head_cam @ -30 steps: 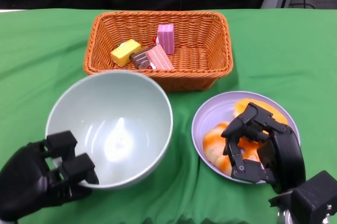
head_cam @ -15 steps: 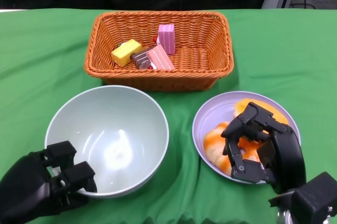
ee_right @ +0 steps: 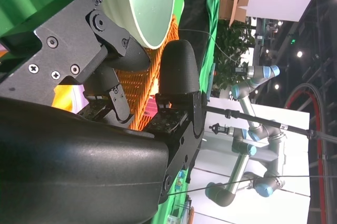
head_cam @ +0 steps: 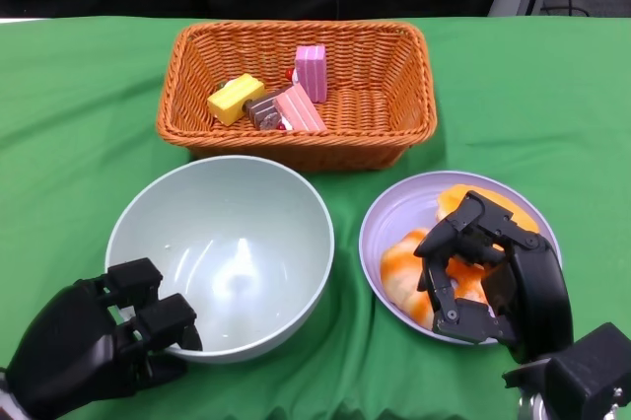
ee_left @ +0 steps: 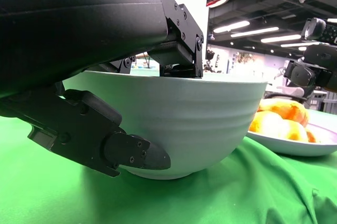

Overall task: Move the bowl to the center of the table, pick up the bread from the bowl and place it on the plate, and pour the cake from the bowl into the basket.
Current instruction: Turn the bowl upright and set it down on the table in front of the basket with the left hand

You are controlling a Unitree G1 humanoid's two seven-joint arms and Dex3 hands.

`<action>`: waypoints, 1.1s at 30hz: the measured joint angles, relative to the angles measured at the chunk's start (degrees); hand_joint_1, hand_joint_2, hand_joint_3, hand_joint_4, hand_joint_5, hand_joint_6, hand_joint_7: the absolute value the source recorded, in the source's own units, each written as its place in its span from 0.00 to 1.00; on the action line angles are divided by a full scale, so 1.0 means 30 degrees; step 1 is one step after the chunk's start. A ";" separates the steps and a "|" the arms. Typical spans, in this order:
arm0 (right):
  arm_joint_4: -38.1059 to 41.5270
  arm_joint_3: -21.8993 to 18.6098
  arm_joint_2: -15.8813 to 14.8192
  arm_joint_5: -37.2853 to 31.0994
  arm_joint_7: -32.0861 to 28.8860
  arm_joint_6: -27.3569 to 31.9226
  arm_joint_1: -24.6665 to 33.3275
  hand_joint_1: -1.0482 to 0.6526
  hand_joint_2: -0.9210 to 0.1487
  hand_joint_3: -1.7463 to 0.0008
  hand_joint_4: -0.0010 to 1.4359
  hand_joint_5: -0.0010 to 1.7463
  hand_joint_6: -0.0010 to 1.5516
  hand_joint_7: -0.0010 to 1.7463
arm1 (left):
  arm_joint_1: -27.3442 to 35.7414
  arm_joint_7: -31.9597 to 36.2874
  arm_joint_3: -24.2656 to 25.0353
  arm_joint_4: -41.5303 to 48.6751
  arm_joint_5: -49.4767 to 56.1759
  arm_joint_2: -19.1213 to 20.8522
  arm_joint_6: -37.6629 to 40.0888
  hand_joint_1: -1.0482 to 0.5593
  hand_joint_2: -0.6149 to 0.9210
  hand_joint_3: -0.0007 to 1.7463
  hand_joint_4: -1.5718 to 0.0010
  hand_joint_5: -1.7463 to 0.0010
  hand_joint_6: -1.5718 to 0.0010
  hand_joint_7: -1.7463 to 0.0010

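Gripping bowl (head_cam: 222,252) rim (left hand (head_cam: 94,346))

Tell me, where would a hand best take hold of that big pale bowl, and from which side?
Probably by the near rim, from the robot's side. The bowl is wide, smooth and empty, so only its thin edge offers a pinch. The left hand already grips it there, fingers over the rim and one finger under the wall.

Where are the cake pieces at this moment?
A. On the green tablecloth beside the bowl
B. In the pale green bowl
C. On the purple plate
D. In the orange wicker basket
D: the cake pieces lie inside the basket, while the bowl that the left hand grips at its rim is empty, and the plate carries only bread.
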 measured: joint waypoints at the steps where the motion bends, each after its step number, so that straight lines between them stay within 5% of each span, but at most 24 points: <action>1: 0.0000 0.0014 0.0004 0.0000 -0.0001 0.0000 0.0000 0.60 0.47 0.28 0.57 0.94 0.46 0.79 | -0.0006 -0.0001 -0.0046 0.0022 -0.0037 -0.0065 -0.0015 0.58 0.92 0.23 0.58 0.00 0.65 0.10; 10: 0.0000 0.0054 0.0042 -0.0035 -0.0098 0.0001 0.0001 0.61 0.48 0.27 0.58 0.95 0.47 0.80 | -0.0478 -0.0438 -0.0456 0.0567 -0.0448 -0.0236 -0.0281 0.62 0.92 0.21 0.60 0.00 0.64 0.18; 16: -0.0015 0.0073 0.0046 -0.0219 -0.0223 0.0002 0.0029 0.60 0.48 0.27 0.58 0.95 0.46 0.80 | -0.0676 -0.1250 -0.0455 0.0704 -0.1093 -0.0494 -0.0327 0.53 1.00 0.09 0.62 0.04 0.50 0.54; 20: -0.0138 0.0104 0.0045 -0.0268 -0.0239 0.0022 0.0192 0.61 0.47 0.28 0.57 0.95 0.46 0.80 | -0.0691 -0.1477 -0.0485 0.0591 -0.1139 -0.0479 -0.0422 0.48 1.00 0.02 0.57 0.52 0.48 0.89; 23: -0.0138 0.0104 0.0043 -0.0323 -0.0287 0.0021 0.0227 0.62 0.47 0.28 0.58 0.95 0.46 0.80 | -0.0695 -0.1941 -0.0493 0.0450 -0.1301 -0.0439 -0.0829 0.43 0.99 0.00 0.55 0.81 0.53 0.99; 33: -0.0124 0.0088 0.0037 -0.0156 -0.0163 0.0021 0.0227 0.62 0.47 0.26 0.57 0.95 0.46 0.80 | -0.0651 -0.5161 0.0294 0.0086 -0.3233 0.0143 -0.3648 0.10 1.00 0.06 0.65 0.99 0.69 1.00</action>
